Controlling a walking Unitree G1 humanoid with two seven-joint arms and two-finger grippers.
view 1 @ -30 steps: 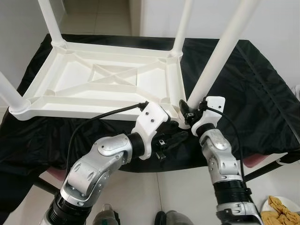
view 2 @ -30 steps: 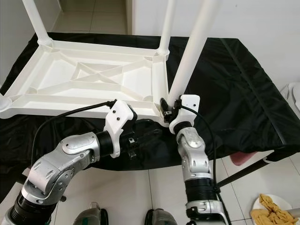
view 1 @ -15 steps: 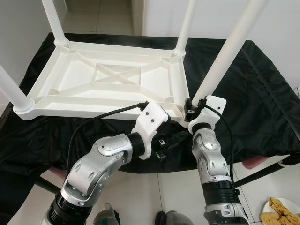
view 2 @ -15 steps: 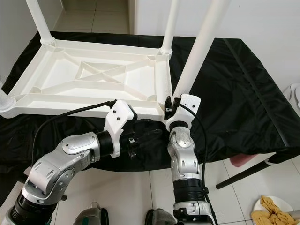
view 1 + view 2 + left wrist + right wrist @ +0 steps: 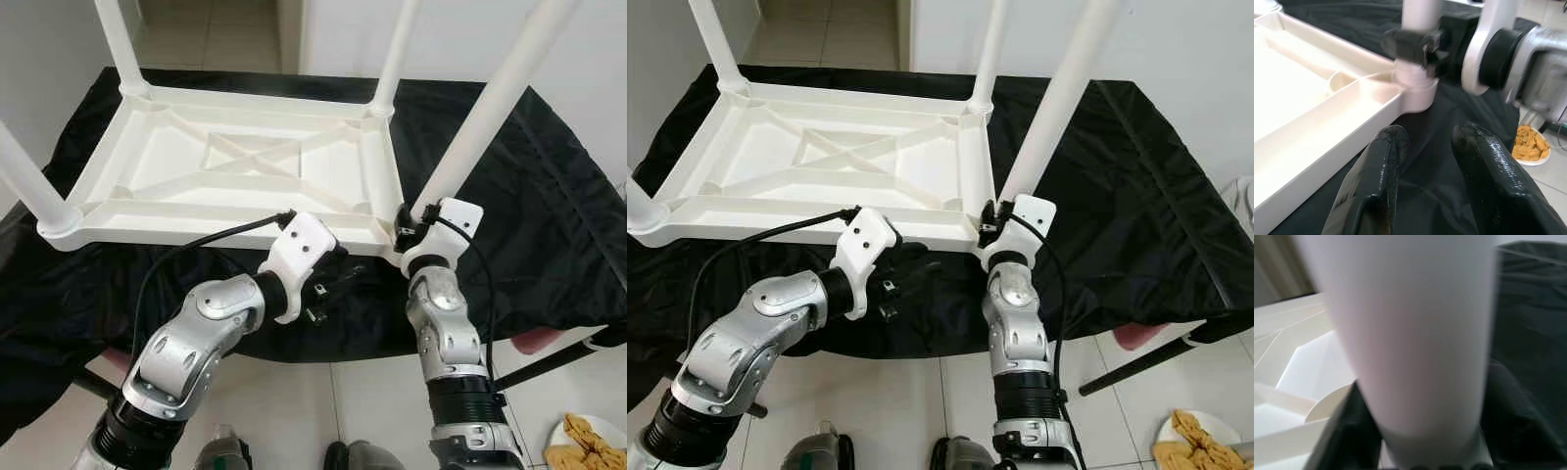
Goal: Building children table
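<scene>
A white plastic children's table [image 5: 245, 166] lies upside down on a black cloth, its legs pointing up. My right gripper [image 5: 405, 228] is shut on the base of the near right leg [image 5: 480, 117], just above the corner socket [image 5: 1413, 90]. In the right wrist view the leg [image 5: 1410, 333] stands between the black fingers [image 5: 1352, 431]. My left gripper [image 5: 335, 282] is open and holds nothing. It hovers over the cloth just below the table's near edge, left of that corner. Its two fingers [image 5: 1376, 181] point at the socket.
The black cloth [image 5: 549, 225] drapes a work table and hangs over its front edge. The other legs stand at the near left [image 5: 29, 181], far left [image 5: 122, 44] and far right [image 5: 397, 49]. A plate of yellow pieces [image 5: 588, 441] sits on the tiled floor at lower right.
The table has shifted a little to the right. My left gripper has drawn back slightly from the table's near right corner. My right gripper stays clamped on the leg.
</scene>
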